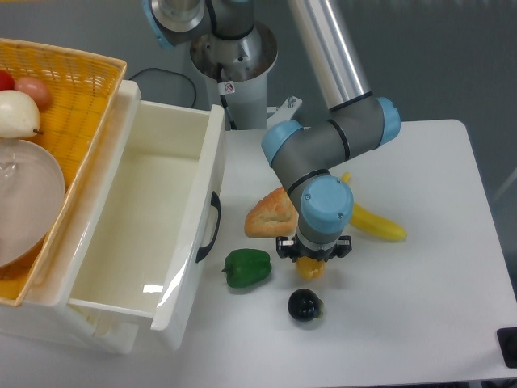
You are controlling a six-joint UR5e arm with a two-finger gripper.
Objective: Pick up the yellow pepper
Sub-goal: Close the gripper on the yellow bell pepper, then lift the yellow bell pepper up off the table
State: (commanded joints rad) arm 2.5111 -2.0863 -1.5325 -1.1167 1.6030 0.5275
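- White table, grey floor behind; robot base at top.
- Left to right: wicker basket w/ fruit, open white drawer, green pepper, pastry, black round obj, banana.
- Yellow pepper sits on table betw. green pepper & banana, mostly hidden under wrist; axis/orientation can't tell.
- Gripper down over it, fingers either side; whether it's pinching, can't tell.
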